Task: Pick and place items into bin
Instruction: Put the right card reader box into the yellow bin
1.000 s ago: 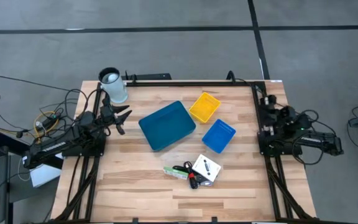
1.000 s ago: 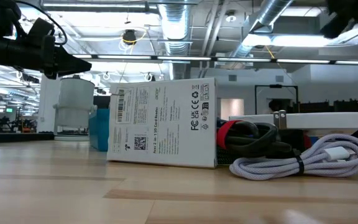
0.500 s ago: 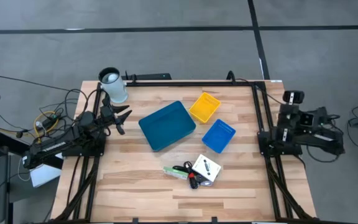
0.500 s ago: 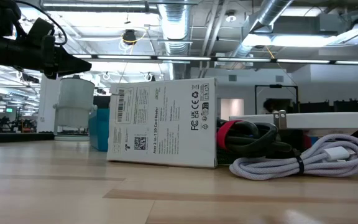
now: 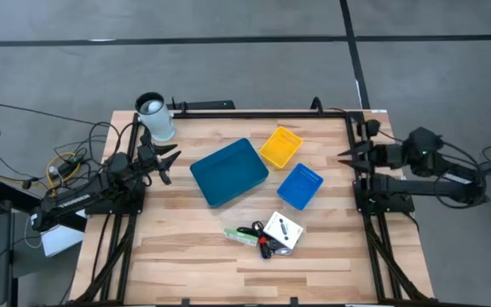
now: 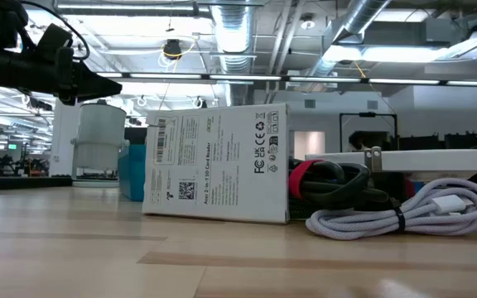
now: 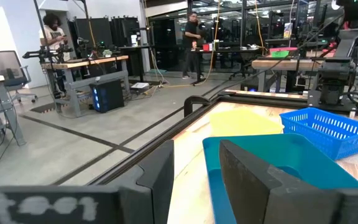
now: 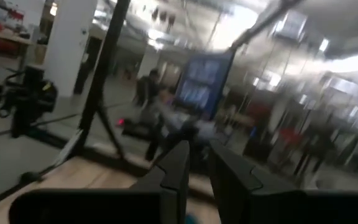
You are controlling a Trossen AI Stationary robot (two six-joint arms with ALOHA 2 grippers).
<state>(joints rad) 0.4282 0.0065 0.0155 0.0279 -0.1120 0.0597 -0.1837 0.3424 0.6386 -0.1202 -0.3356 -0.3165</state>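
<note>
Overhead, we see the wooden table filling the middle of the frame, framed by a dark rail. On it, largest first, sits a dark teal tray just left of centre, then a blue mesh bin to its lower right and a yellow bin above that, the two small bins near each other but apart.

At the left edge of the frame our left arm lies along the table's side, and the left gripper hangs near the teal tray's upper left corner with its fingers spread apart and nothing between them. At the right edge the right gripper points inward over the table's rail, above and right of the blue mesh bin; its fingers stand close together with only a narrow slit, and we see nothing held in them.

A white cylinder stands at the table's upper left corner.

Lower centre, below the blue bin, the items lie in one small cluster on the bare wood: the white square packet, the green pen-like stick to its left, black pieces between them, and a pink-red piece at the cluster's lower edge. None of them is inside any bin.
</note>
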